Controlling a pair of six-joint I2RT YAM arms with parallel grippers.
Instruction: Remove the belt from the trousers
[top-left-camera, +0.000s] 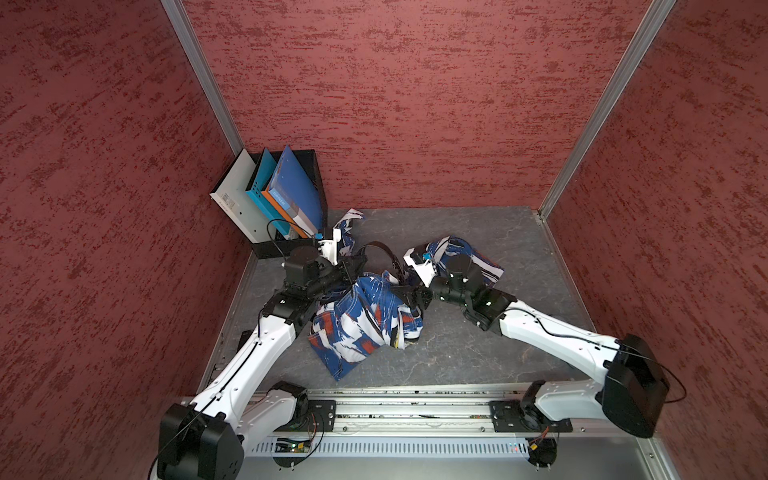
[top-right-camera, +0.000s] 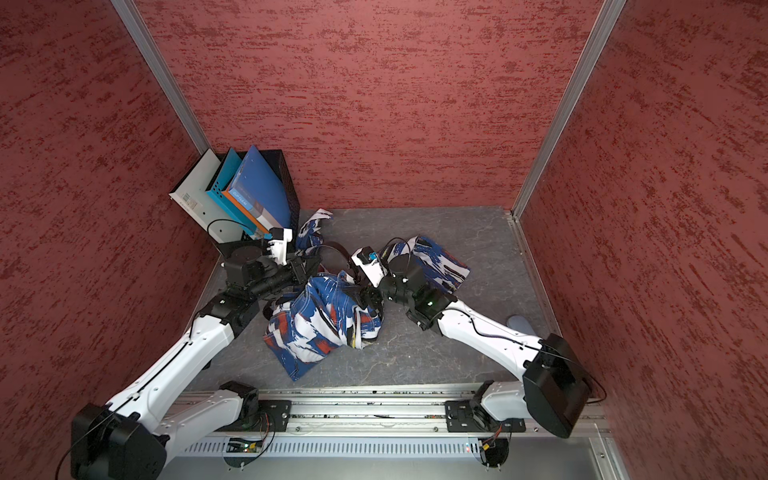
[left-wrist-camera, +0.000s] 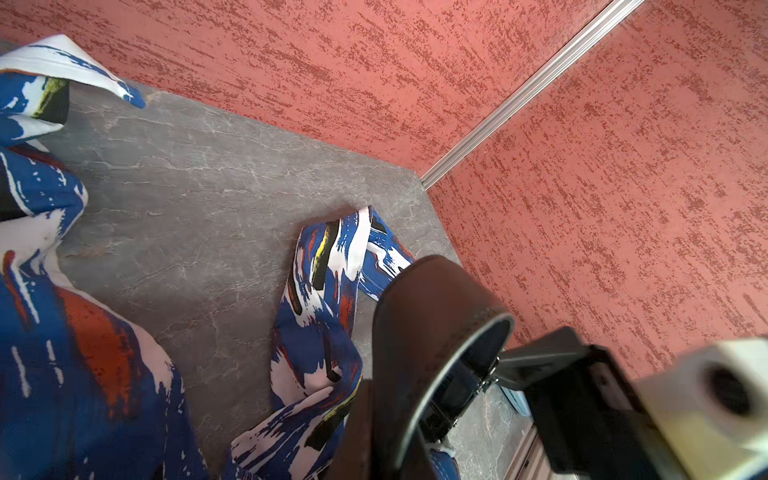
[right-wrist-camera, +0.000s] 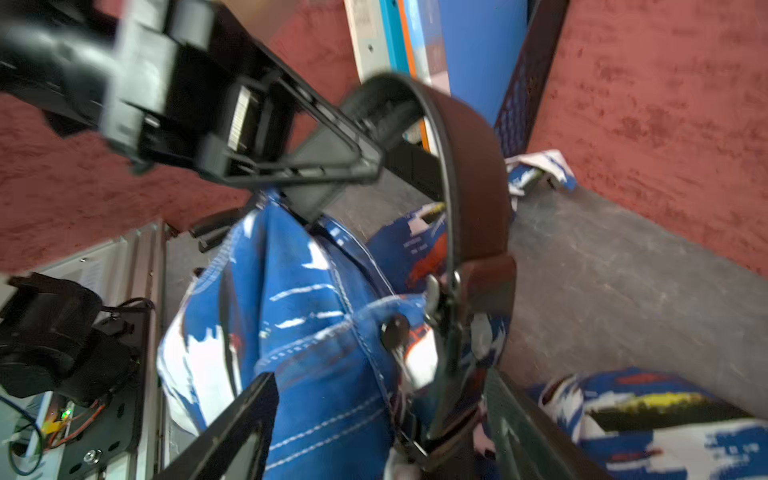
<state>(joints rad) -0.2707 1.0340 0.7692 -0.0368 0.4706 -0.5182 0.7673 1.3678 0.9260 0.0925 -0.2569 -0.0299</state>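
- We are seeing one box (top-left-camera: 311, 160) at the far left, holding four folders (top-left-camera: 297, 187).
- The left gripper (top-left-camera: 358, 262) is clamping the one belt (right-wrist-camera: 478, 187).
- The belt is arching across to one pair of trousers (top-left-camera: 361, 320), with its one buckle (right-wrist-camera: 453, 299) at the waistband.
- The right gripper (top-left-camera: 409, 296) is gaping wide by the buckle, gripping nothing.

In both top views the fingertips of the left gripper (top-left-camera: 357, 262) are too dark and small to tell apart. The belt (left-wrist-camera: 424, 324) runs down to that gripper at the left wrist picture's bottom edge. Between the fingers of the right gripper (right-wrist-camera: 374, 390), the buckle (right-wrist-camera: 451, 307) is blurred, and the belt's further run hides inside the trousers (right-wrist-camera: 316, 332).
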